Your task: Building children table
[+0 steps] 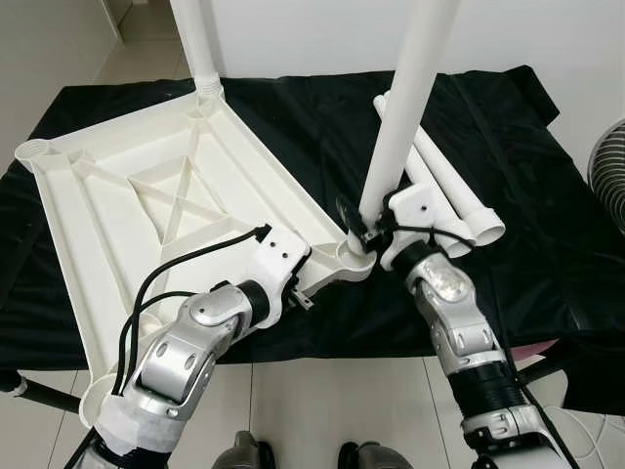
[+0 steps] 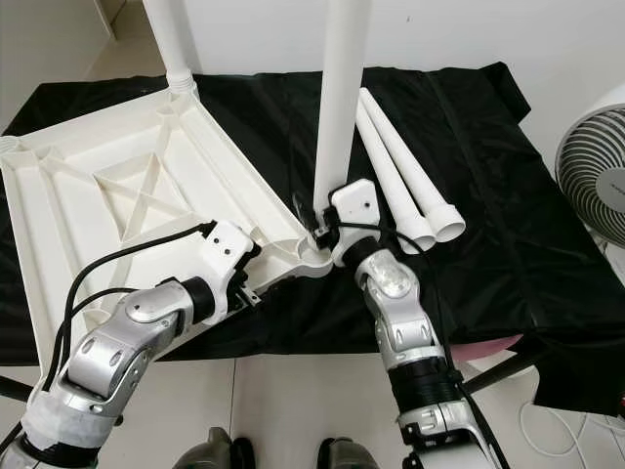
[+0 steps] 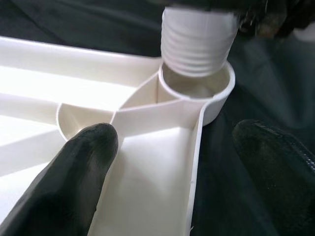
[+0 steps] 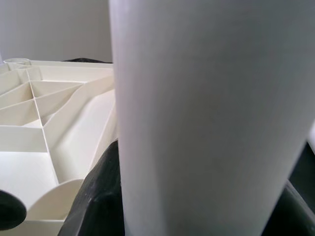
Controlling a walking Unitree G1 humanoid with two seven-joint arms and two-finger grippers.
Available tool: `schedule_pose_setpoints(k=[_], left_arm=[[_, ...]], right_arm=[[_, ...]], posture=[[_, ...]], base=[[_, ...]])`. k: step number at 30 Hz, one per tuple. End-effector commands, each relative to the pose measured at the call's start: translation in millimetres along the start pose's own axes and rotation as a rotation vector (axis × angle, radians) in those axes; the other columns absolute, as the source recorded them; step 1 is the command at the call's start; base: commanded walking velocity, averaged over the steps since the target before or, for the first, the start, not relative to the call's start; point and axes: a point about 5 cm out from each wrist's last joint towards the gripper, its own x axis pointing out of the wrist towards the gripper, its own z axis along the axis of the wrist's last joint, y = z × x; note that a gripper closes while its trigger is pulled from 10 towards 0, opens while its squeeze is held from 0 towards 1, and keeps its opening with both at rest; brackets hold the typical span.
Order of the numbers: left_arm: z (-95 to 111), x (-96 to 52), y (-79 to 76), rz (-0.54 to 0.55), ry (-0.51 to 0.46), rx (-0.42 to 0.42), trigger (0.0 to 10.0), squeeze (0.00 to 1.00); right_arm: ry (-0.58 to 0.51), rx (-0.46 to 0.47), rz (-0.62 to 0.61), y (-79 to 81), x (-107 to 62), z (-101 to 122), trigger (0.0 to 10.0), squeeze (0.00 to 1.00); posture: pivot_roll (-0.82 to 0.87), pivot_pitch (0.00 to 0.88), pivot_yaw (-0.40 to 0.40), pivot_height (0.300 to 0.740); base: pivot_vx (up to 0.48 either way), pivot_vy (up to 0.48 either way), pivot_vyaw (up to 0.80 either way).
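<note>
Right now the right gripper [image 2: 320, 233] is clenched around a white plastic table leg [image 2: 342, 107] whose threaded end hovers over the corner socket [image 3: 197, 91] at about three o'clock on the upturned white ribbed tabletop [image 1: 146, 195]. The left gripper [image 3: 197, 162], fingers spread, straddles that corner. A tilted leg could cross-thread, or nudge the tabletop along the black cloth [image 1: 547, 195].

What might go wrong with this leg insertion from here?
1. The leg held by the right gripper hangs just above the corner socket; its thread could cross-thread or miss the rim.
2. The left gripper only straddles the tabletop edge, open, so the top may slide on the black cloth.
</note>
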Motion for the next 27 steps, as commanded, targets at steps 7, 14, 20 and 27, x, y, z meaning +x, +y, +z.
schedule_pose_setpoints(k=[7,14,20,27], left_arm=[[5,-6.3,-0.5,0.018,-0.026,-0.018,10.0,0.00],[6,-9.3,-4.9,-0.006,-0.040,-0.028,10.0,0.00],[4,-12.5,-5.6,-0.017,-0.032,-0.026,10.0,0.00],[6,-12.9,-1.8,-0.004,-0.034,-0.029,10.0,0.00]], right_arm=[[0.022,0.001,0.047,12.6,-5.7,-3,10.0,0.00],[0.051,-0.009,0.085,16.9,-4.2,-8,10.0,0.00],[0.080,-0.031,0.113,17.3,-7.1,-12,10.0,0.00],[0.112,-0.054,0.174,17.0,-14.4,-17,10.0,0.00]], posture=[[-0.07,0.140,0.019,0.740],[-0.06,0.145,0.017,0.740],[-0.06,0.144,0.016,0.740],[-0.06,0.142,0.016,0.740]], base=[[0.000,0.000,0.00],[0.000,0.000,0.00],[0.000,0.000,0.00],[0.000,0.000,0.00]])
